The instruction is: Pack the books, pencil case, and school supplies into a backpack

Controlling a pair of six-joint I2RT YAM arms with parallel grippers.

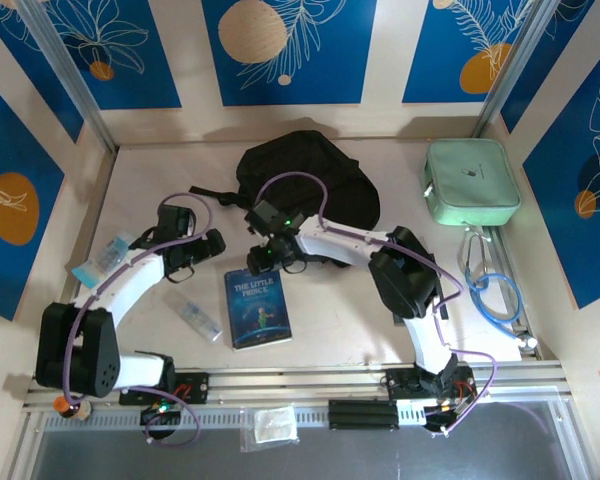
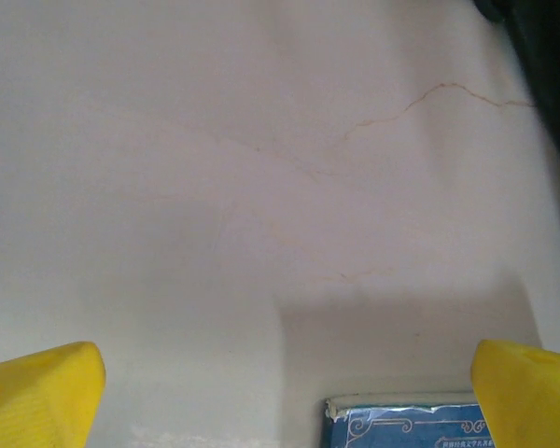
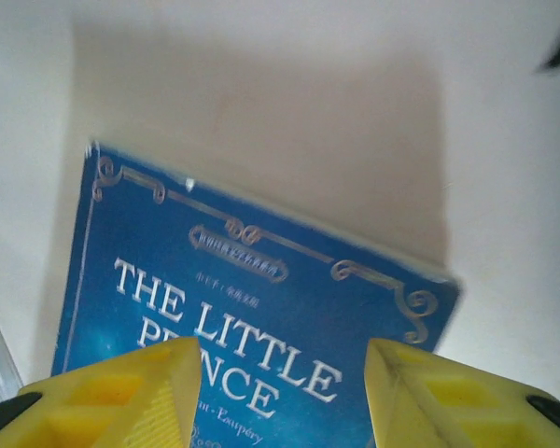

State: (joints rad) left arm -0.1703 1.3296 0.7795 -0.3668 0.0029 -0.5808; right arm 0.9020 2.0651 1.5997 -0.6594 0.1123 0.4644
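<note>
Well left of the book (image 1: 257, 310) a light-blue packet (image 1: 108, 256) lies by the wall. The left gripper (image 1: 212, 243) hangs just left of the book's far edge, its yellow fingers (image 2: 47, 392) spread wide over bare table, holding nothing. Its camera catches only one book corner. The clear box (image 1: 197, 315) lies just left of the book, its long axis slanting from far-left to near-right.

The book lies flat, cover up. Its long axis runs near to far, a little tilted, with the title end towards the backpack (image 1: 310, 170). The right gripper (image 3: 282, 350) hovers over that end, jaws part-way apart and empty. Its fingers cut off the cover's lower part.

Beyond the book sits the black backpack, partly hidden by the right arm, so I cannot tell where its opening lies. Far right of the book lies a mint-green case (image 1: 472, 182), with a looped blue tube (image 1: 495, 292) nearer.

The table (image 1: 340, 320) is pale, with hairline cracks. The walls (image 1: 120, 50) carry blue panels with white leaves and orange discs.
</note>
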